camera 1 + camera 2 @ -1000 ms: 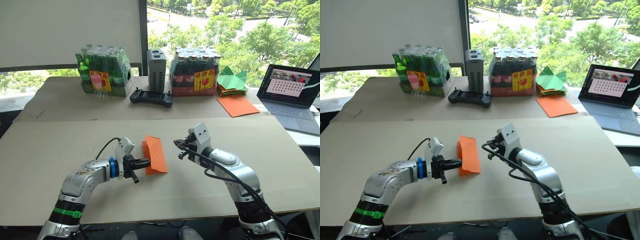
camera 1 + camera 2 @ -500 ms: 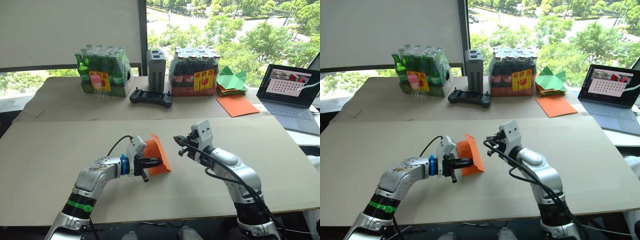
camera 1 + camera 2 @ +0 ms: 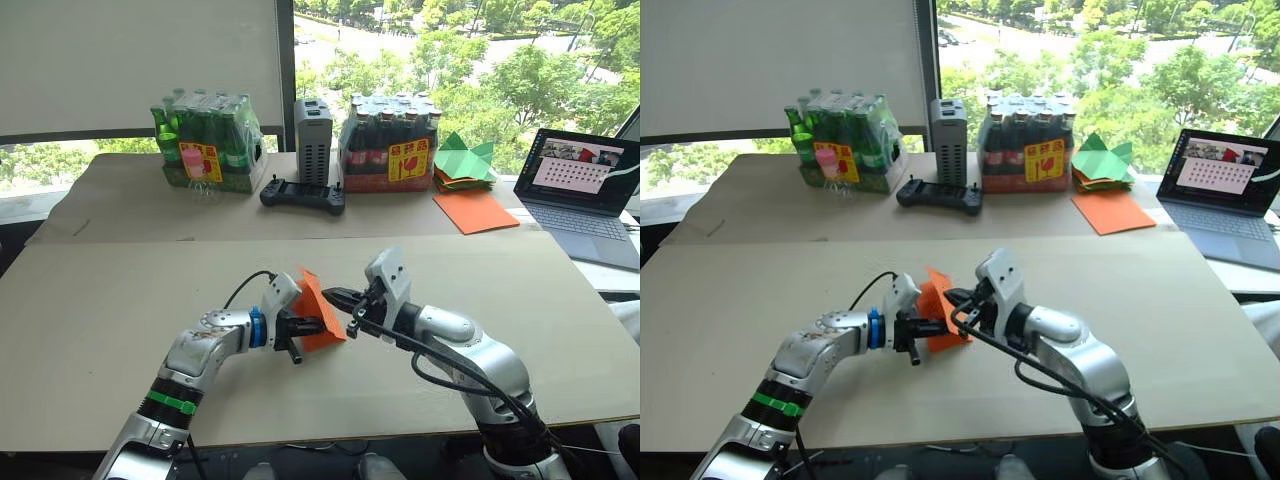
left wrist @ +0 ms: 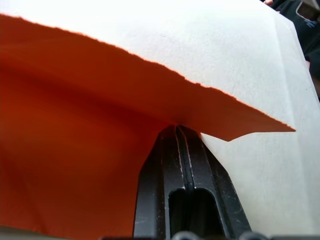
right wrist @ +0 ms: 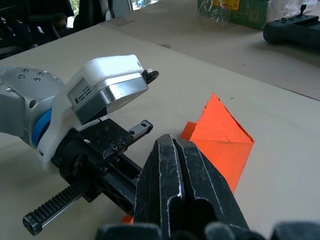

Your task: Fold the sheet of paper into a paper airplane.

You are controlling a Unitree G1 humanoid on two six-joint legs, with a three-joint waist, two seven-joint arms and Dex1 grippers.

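Pinching the sheet of paper [image 3: 316, 311] by one edge, the left gripper [image 3: 304, 328] has its jaws pressed together on it, holding it tilted above the worktop [image 3: 90, 300]. Right gripper [image 3: 336, 296], jaws pressed together with nothing between them, sits just beside the paper's far side. Well behind the paper: black controller [image 3: 303, 194], two bottle packs [image 3: 207, 141], laptop [image 3: 583, 190].
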